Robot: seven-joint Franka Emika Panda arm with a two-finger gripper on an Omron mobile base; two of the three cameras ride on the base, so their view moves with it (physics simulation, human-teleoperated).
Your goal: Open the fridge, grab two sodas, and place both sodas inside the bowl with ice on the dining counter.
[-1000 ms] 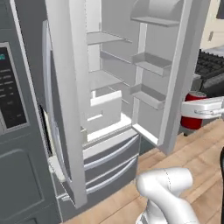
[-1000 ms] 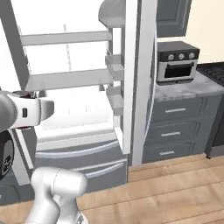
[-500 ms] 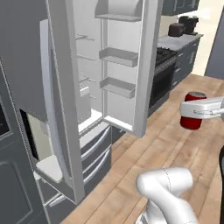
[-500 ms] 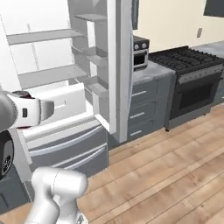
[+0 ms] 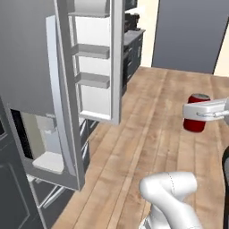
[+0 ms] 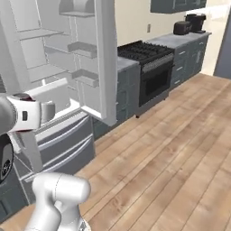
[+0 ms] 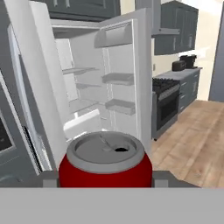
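While swinging away from the open fridge (image 5: 85,89), which has slid to the left of both base views within the last second, carries one soda (image 5: 197,119) clamped in the part-closed tool (image 5: 197,112), well clear of the fridge, bound presumably for the bowl.

The soda (image 5: 196,120) is bright red with a pale silvery-grey top; the end effector (image 5: 200,111) clasping it is white; the fridge (image 7: 94,87) is grey outside, its interior and door shelves white; the floor (image 6: 180,149) is light brown wood planking with darker seams; the stove (image 6: 146,67) is dark grey with black burners; the cabinets (image 6: 189,49) are slate grey.
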